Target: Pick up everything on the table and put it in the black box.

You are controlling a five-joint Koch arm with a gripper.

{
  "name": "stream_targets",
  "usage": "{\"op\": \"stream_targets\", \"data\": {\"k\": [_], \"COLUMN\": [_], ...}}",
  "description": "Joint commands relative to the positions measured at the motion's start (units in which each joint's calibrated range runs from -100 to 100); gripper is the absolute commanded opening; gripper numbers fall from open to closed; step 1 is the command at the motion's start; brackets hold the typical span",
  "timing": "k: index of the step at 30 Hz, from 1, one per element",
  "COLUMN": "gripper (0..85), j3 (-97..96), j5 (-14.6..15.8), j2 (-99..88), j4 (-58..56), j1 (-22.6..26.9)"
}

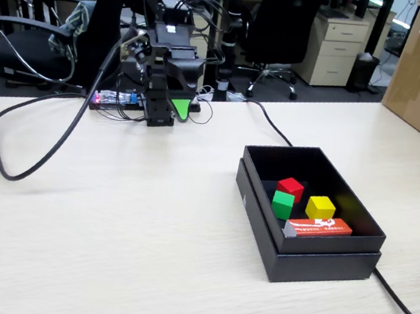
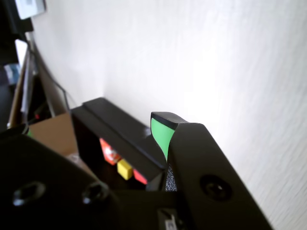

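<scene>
Nearest you, the black box (image 1: 302, 257) holds green cube (image 1: 282, 204), red cube (image 1: 290, 188), yellow cube (image 1: 320, 207), and an orange packet (image 1: 321, 227); your hand (image 1: 176, 109) is open.

**Arm folded at the far edge**

The arm (image 1: 160, 44) sits folded over its base at the back of the surface, wrist bent downward. Its gripper (image 1: 171, 110) points down — black and green fingers (image 2: 160, 132) spread apart, holding nothing.

Even office light; overexposed wrist view
</scene>
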Motion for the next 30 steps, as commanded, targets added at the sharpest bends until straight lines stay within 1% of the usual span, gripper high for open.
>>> {"op": "stream_targets", "data": {"k": [1, 5, 8, 11, 16, 23, 30], "gripper": [51.5, 52.3, 52.3, 52.7, 53.1, 53.1, 53.1], "j3": [-1.87, -9.48, -14.83, -18.64, -28.34, -38.13, -44.11], "j5": [-0.44, -0.49, -1.22, -1.51, -2.10, -2.93, -2.88], "j2": [-2.99, -3.11, -3.11, -3.11, -3.11, -3.11, -3.11], "j4": [6.89, 12.25, 16.65, 18.47, 28.23, 33.15, 33.41], "j1": [-0.44, -0.63, -0.78, -0.78, -0.73, -0.88, -0.93]}}
